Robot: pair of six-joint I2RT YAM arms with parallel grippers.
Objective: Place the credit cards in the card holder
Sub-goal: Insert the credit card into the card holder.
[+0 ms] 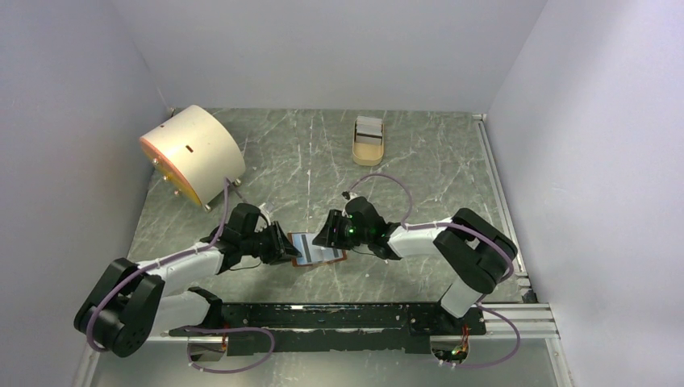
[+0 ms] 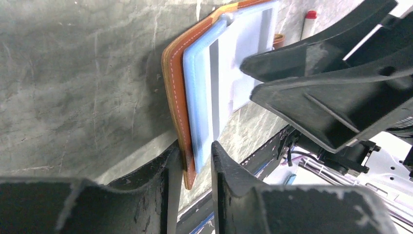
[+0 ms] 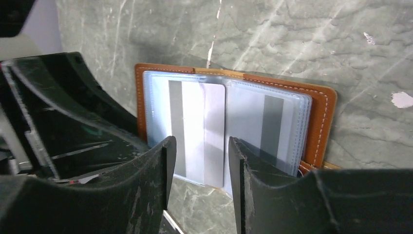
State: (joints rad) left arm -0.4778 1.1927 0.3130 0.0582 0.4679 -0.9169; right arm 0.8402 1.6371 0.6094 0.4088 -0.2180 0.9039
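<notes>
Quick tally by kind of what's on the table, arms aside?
card holder: 1
credit cards at the holder's sleeves: 2
tan tray: 1 (more cards inside, too small to count)
cream drum: 1
white stick with a red tip: 1
Total: 6, leaving out the cards in the tray

- Noted card holder (image 1: 321, 251) open on table (image 1: 452, 161), between left gripper (image 1: 290, 248) and right gripper (image 1: 324, 237)
- Logged tan tray (image 1: 368, 153) with credit cards (image 1: 369, 125), far side
- Logged cream drum (image 1: 192, 151), far left
</notes>
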